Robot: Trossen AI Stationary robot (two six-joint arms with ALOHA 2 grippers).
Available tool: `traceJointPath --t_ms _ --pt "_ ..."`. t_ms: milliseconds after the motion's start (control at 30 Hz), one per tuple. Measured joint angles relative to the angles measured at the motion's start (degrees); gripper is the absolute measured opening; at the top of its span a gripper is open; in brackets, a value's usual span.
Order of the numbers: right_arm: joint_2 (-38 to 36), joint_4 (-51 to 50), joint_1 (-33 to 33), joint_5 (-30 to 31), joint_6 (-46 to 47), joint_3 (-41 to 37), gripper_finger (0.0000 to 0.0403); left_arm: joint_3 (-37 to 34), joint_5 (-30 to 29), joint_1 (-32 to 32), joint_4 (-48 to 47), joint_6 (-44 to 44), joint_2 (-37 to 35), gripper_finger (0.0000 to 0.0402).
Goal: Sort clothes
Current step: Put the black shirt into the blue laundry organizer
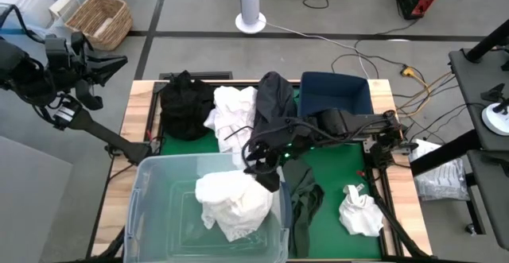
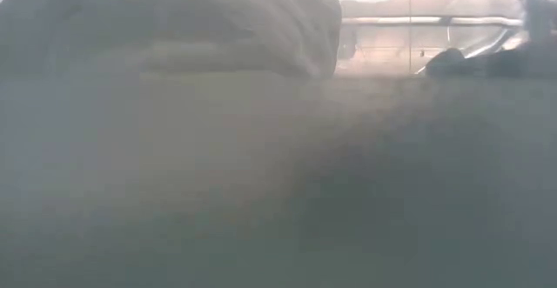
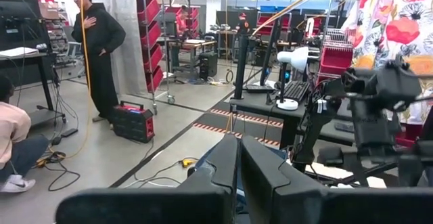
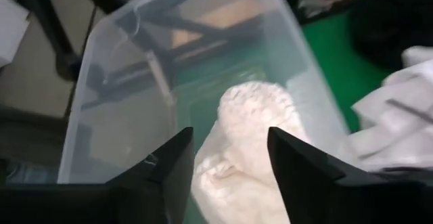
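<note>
Right gripper (image 1: 265, 170) is hanging over the tub's far right corner with its fingers (image 4: 172, 166) parted and nothing between them; the white garment (image 4: 247, 149) is lying just below and between them, in the tub (image 1: 151, 191). Across the table (image 1: 139, 104), the clothes are sitting in groups: a black heap (image 1: 184, 104) at the far left of the green mat, a white pile (image 1: 232, 112) touching it, a dark garment (image 1: 274, 92) draped beside the blue bin (image 1: 338, 96), an olive piece (image 1: 306, 195) lying just right of the tub, and a small white piece (image 1: 359, 214) near the right front edge. Left gripper (image 1: 111, 63) is waiting off the table's far left corner, clenched on nothing, its fingers (image 3: 233, 176) pressed together. Through the low view, probably looking through the tub wall, nothing is reading clearly. By my judgement, a white item is just being dropped into the tub, so the whites are going there and the darks likely to the bin. Next, the right arm is needing to lift clear of the tub rim and swing back to the white pile, pinching a single garment without dragging the dark one lying against it.
</note>
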Motion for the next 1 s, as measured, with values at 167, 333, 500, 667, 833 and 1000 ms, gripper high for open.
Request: traceJointPath --t_ms 167,333,500,667,833,1000 --pt "-2.9 -1.7 0.0 6.6 -0.9 0.0 0.0136 0.0 0.3 0.0 -0.4 0.2 0.2 0.0" --pt "-6.3 -8.3 0.0 12.4 0.8 0.1 0.0101 -0.1 0.5 0.0 -2.9 0.2 0.4 0.0" --pt "-9.0 -17.6 -0.1 19.1 4.2 0.1 0.0071 -0.1 0.6 0.0 -4.5 0.4 1.0 0.0" --pt "-10.4 -22.0 -1.7 23.6 7.7 0.0 0.0052 -0.3 1.0 0.0 -6.7 -0.3 1.3 0.0" --pt "-11.4 -22.8 -5.2 24.9 9.6 0.0 0.0048 -0.4 6.1 0.0 -7.5 -3.4 1.4 0.0" --pt "-11.4 -25.2 -9.3 24.9 7.6 0.0 0.0056 -0.4 12.2 0.0 -8.4 -4.9 2.1 0.0"
